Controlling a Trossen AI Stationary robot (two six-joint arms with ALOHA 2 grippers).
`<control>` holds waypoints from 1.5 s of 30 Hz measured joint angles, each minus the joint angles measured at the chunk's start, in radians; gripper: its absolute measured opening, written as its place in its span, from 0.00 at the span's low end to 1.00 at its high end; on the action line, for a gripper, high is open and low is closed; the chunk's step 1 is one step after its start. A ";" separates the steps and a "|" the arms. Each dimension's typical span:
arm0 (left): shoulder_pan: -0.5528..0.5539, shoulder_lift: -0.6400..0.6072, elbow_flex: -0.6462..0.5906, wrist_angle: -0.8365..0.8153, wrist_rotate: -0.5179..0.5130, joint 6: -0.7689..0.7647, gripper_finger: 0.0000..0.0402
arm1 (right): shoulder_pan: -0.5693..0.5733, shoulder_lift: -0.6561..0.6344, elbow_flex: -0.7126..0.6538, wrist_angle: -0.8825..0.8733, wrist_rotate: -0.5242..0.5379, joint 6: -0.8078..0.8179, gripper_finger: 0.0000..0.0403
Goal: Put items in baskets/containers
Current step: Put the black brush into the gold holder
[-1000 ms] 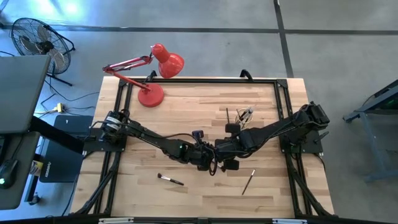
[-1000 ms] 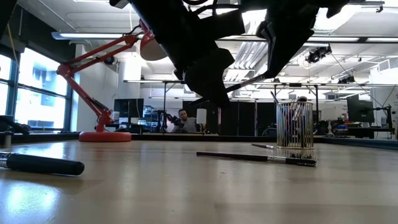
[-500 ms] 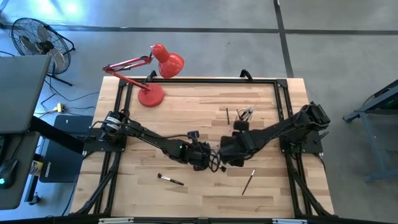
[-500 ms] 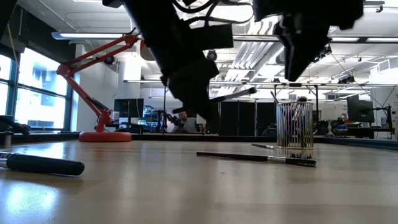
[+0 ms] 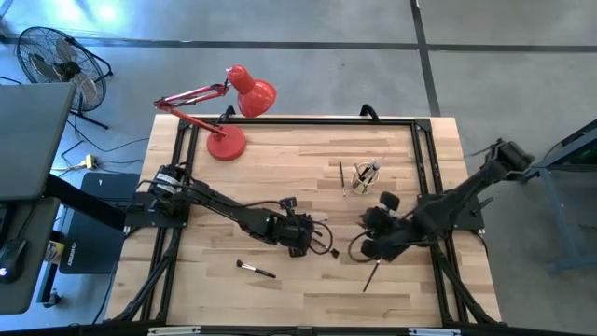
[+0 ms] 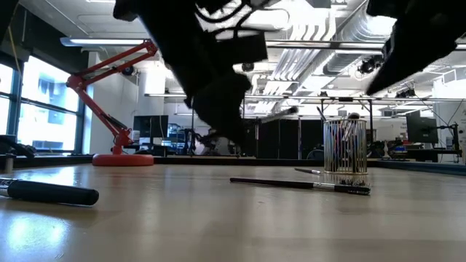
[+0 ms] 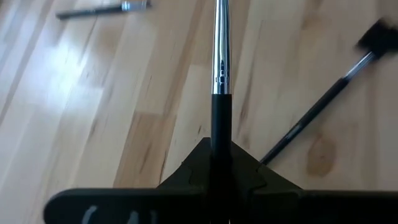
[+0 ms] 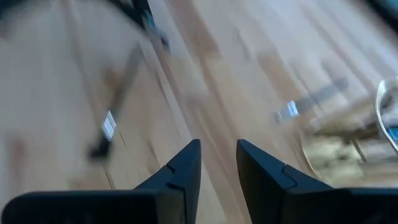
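My left gripper (image 5: 315,245) hovers over the middle of the table, shut on a thin makeup brush (image 7: 220,74) with a black handle and a silvery ferrule. My right gripper (image 8: 217,165) is open with nothing between its fingers, and hangs right of the left gripper over the near right part of the table (image 5: 366,248). The silvery wire cup (image 5: 362,182) stands at the far right with several brushes upright in it. Loose brushes lie flat on the table at the near left (image 5: 254,269), the near right (image 5: 373,273) and beside the cup (image 5: 341,173). My left gripper pinches the brush's black handle (image 7: 221,127) between its two fingers. The brush runs along the fingers and sticks out ahead of them, ferrule (image 7: 220,62) farther out. The fingers slant down toward the table's right. The brush is lifted clear of the table (image 6: 280,113).
A red desk lamp (image 5: 229,112) stands at the far left corner. In the low view a brush (image 6: 298,184) lies in front of the cup (image 6: 345,153), and a thick dark handle (image 6: 47,191) lies at the left.
My right gripper has pulled away from the left gripper toward the table's right edge and turned as it went. The brush has stayed with the left gripper, which has kept nearly still over the middle of the table.
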 joint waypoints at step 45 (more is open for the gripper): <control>0.149 -0.082 -0.400 1.245 0.478 0.048 0.05 | -0.139 -0.077 -0.380 1.355 -0.046 -0.584 0.32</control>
